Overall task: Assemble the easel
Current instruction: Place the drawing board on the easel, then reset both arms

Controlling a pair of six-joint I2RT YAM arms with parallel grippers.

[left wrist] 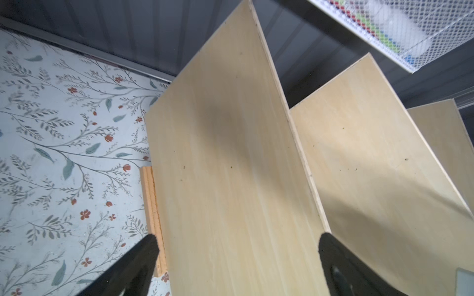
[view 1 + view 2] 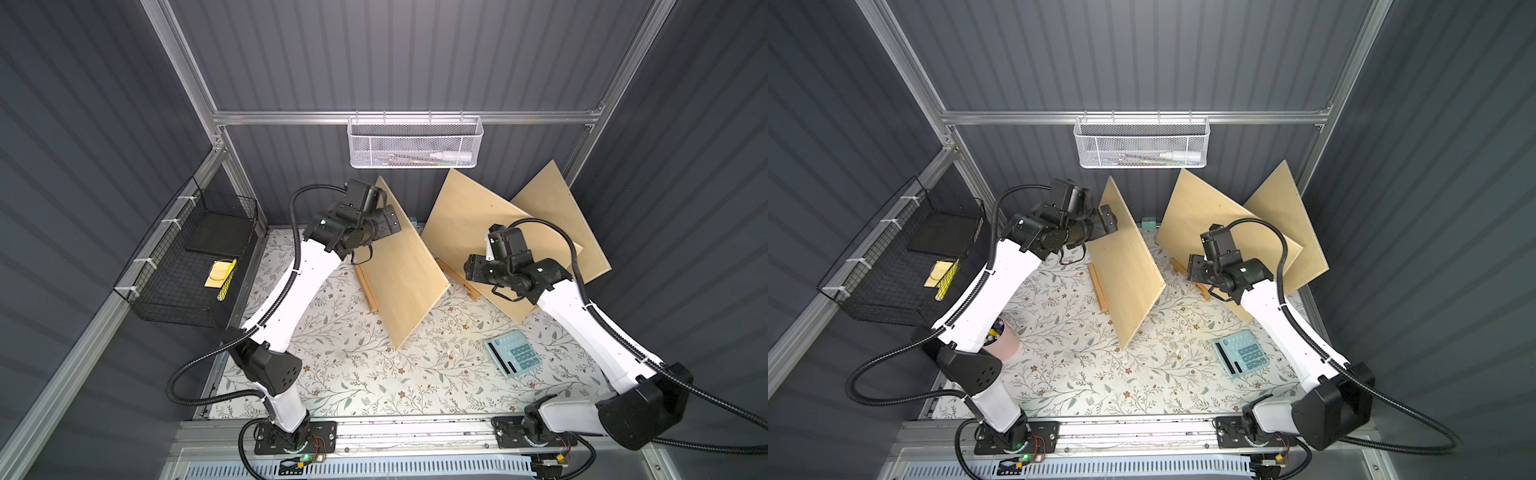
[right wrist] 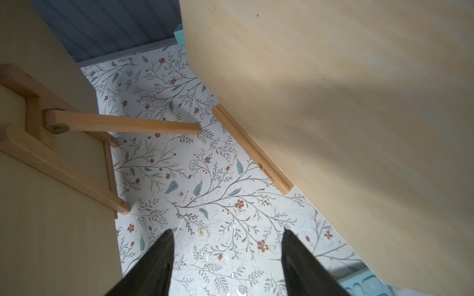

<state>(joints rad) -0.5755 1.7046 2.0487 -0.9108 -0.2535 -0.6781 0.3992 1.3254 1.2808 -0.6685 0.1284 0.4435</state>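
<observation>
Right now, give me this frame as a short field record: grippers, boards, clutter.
left gripper: open, at left board's top corner
right gripper: open, empty, over table between two boards
left board: tilted on left ledge, rear leg swung out
middle board: tilted on middle ledge
back board: leaning behind middle board
calculator: flat on table, clear of boards

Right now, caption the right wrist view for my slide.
Open right end effector poised above the floral table, between one easel's rear leg and another's board.
</observation>
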